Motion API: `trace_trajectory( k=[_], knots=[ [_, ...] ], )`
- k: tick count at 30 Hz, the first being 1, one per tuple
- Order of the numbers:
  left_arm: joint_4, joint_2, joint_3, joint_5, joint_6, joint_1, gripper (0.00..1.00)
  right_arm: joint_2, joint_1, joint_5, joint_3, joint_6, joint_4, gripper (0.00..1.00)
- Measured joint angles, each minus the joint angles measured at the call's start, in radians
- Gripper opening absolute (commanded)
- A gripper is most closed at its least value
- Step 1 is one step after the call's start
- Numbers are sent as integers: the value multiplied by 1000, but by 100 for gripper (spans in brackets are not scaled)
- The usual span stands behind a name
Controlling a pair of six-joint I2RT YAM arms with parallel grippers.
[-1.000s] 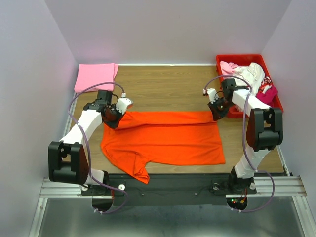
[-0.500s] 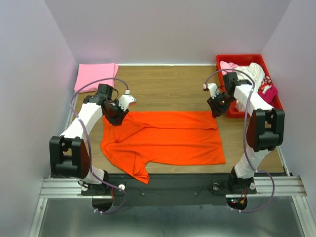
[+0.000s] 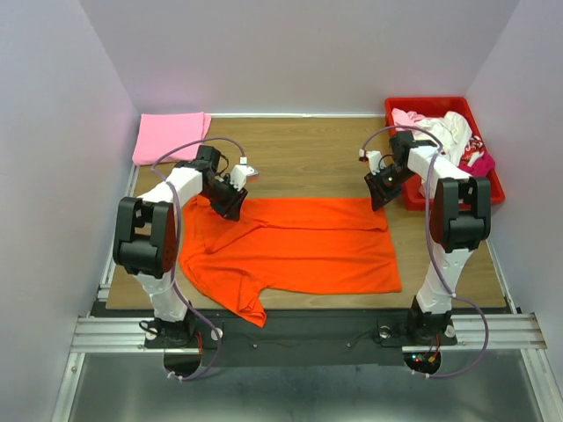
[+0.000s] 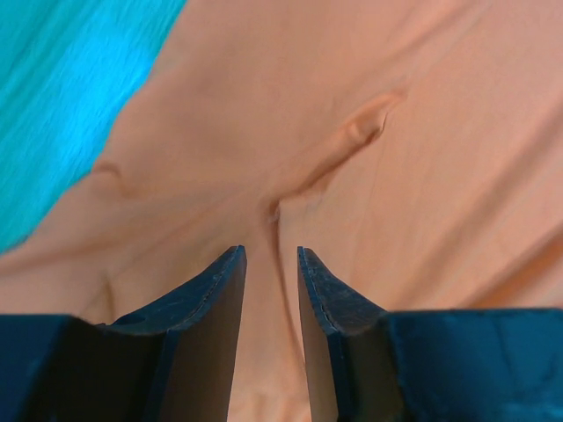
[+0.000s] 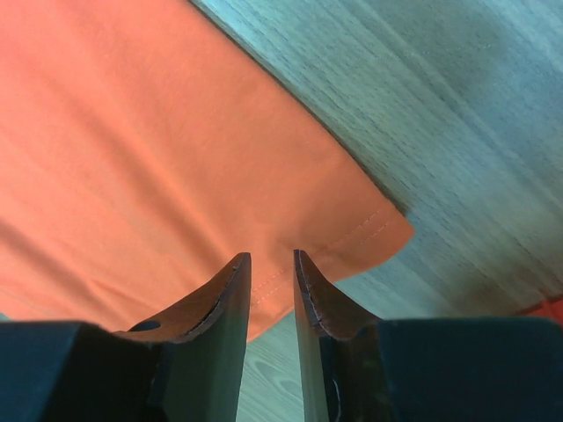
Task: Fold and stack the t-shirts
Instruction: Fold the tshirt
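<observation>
A bright orange t-shirt (image 3: 299,251) lies spread on the wooden table (image 3: 299,158), its far edge folded over toward the front. My left gripper (image 3: 230,202) hovers over the shirt's far left corner. In the left wrist view it (image 4: 271,255) is open, with only creased orange cloth (image 4: 396,132) below and nothing between the fingers. My right gripper (image 3: 379,197) is at the far right corner. In the right wrist view it (image 5: 271,257) stands narrowly open just above the stitched hem (image 5: 352,237), holding nothing. A light pink t-shirt (image 3: 171,136) lies folded at the back left.
A red crate (image 3: 427,102) at the back right holds a heap of white, pink and magenta t-shirts (image 3: 444,132). Grey walls close in the table on three sides. Bare wood (image 5: 457,105) shows beyond the orange shirt's corner.
Both grippers were shut on the orange shirt's far edge and have opened and let it go. The left gripper has moved right and away from me; the folded edge now lies flat.
</observation>
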Motion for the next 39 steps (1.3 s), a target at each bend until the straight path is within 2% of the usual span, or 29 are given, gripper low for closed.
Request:
trace_trajectory(
  k=[8, 10, 11, 14, 17, 21, 26, 31, 35, 39],
  knots=[
    [18, 103, 23, 68, -7, -19, 45, 0, 0, 1, 1, 10, 1, 31],
    [17, 111, 23, 76, -3, -24, 41, 0, 0, 3, 1, 10, 1, 31],
    [13, 113, 23, 81, -1, -27, 35, 0, 0, 4, 1, 10, 1, 31],
    [-6, 112, 23, 104, 22, -44, 26, 0, 0, 5, 1, 10, 1, 31],
    [-19, 95, 8, 114, 39, -68, 23, 1, 0, 6, 1, 10, 1, 31],
    [-42, 10, -50, 112, 50, -116, 23, 1, 0, 8, 1, 10, 0, 31],
    [-92, -80, -94, 101, 85, -203, 37, 2, 0, 13, 16, 10, 0, 32],
    [-174, -90, -111, 72, 138, -254, 38, 5, 0, 20, 58, 14, -1, 33],
    [-224, -111, -85, 63, 154, -196, 39, 18, 0, 27, 94, 29, 3, 38],
    [-179, -113, 25, 67, 92, -24, 41, 20, 0, 60, 106, 69, 29, 41]
  ],
)
